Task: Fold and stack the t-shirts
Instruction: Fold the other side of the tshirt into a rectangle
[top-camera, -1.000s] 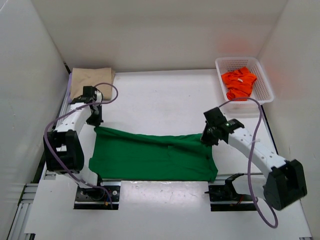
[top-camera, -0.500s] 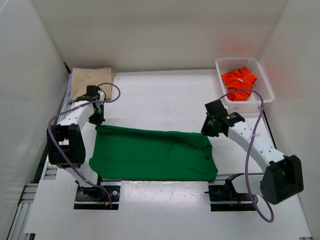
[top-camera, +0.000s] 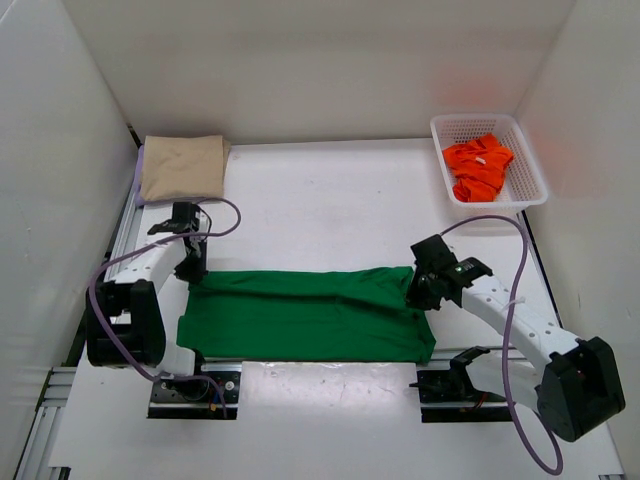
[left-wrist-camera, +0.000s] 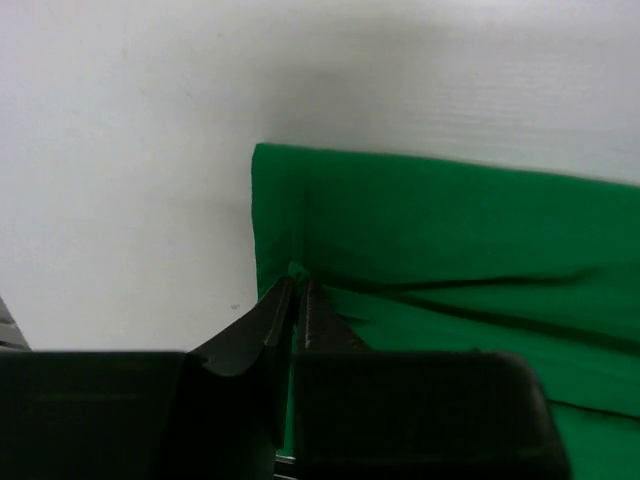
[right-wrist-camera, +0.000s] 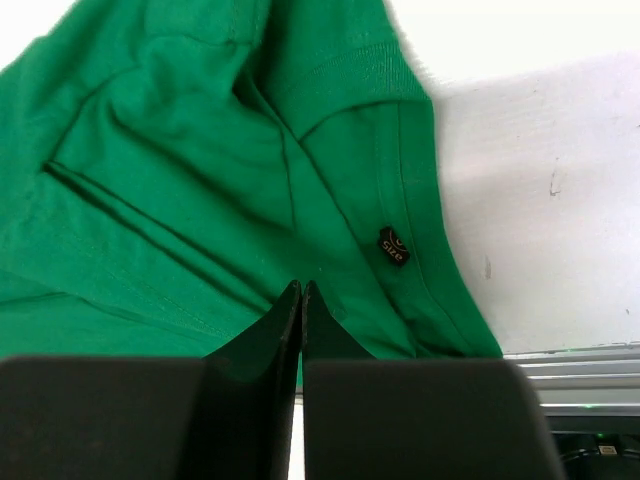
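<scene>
The white surface (top-camera: 320, 190) carries everything, walled in by white panels on three sides. The green t-shirt (top-camera: 300, 315) is the biggest thing on it: it lies spread wide along the near edge, just ahead of the two arm bases, with its far edge doubled over toward the near side into a long flat band.

The left arm reaches to the far-left corner of that band. In the left wrist view the left hand (left-wrist-camera: 297, 290) has its fingers pressed almost together, with a small tuck of green t-shirt (left-wrist-camera: 450, 230) pinched at their tips. The cloth spreads out ahead and to the right of the hand, bare white surface to its left. In the top view the left hand (top-camera: 192, 268) sits right on that corner.

The right arm comes in from the near right, and the right hand (top-camera: 418, 290) meets the far-right end of the folded band. In the right wrist view the right hand (right-wrist-camera: 301, 290) has its fingers fully together, their tips down in the green t-shirt (right-wrist-camera: 150, 150), whose creases run toward them. The cloth lies ahead and to both sides of the hand, with the ribbed collar off to the right.

The tan t-shirt (top-camera: 182, 165) lies folded flat in the far-left corner, well apart from both hands. The white basket (top-camera: 530, 165) stands in the far-right corner, with the orange-red t-shirt (top-camera: 478, 165) bunched inside it.

A small dark label (right-wrist-camera: 393, 246) sits on the green collar band, just right of the right fingertips
</scene>
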